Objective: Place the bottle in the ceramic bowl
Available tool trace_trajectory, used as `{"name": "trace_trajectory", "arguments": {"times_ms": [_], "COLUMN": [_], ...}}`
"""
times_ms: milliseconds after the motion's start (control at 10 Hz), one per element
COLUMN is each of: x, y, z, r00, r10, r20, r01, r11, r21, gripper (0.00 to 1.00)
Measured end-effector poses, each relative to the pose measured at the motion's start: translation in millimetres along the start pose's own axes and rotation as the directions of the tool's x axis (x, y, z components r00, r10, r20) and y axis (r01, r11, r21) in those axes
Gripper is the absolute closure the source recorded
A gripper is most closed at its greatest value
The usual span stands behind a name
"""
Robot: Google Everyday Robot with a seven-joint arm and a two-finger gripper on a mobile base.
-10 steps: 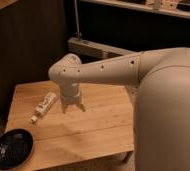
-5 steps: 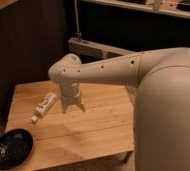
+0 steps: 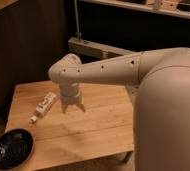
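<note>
My pincer (image 3: pixel 73 108) hangs tip-down over the middle of the wooden bench (image 3: pixel 103 125), well above the boards. Its two prongs are spread apart with nothing between them, so it holds nothing. The pale arm (image 3: pixel 108 72) carrying it reaches in from the right, bulking up to fill that side of my view. Just beside the pincer, on its left in my view and not touching it, the bottle (image 3: pixel 45 105) lies on its side on the bench. It is slanted, with the small white cap pointing toward the near left. Well apart from both, down at the bench's near left corner, sits the ceramic bowl (image 3: pixel 11 148), black and glossy, with faint pale specks inside.
</note>
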Motion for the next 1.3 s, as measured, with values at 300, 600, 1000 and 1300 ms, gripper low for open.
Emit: {"name": "trace_trajectory", "arguments": {"times_ms": [300,600,1000,1300], "x": [-1,-29,-114,-160], "y": [1,-2,-25,-27], "z": [0,-4,-12,-18], "r00": [1.0,0.999,0.979,0.935], "r10": [0.002,0.054,0.197,0.343], "r20": [0.001,0.002,-0.043,-0.084], "r01": [-0.002,-0.054,-0.198,-0.348], "r11": [1.0,0.999,0.98,0.937], "r21": [-0.001,-0.01,-0.03,-0.042], "gripper": [0.35,0.35,0.35,0.35]}}
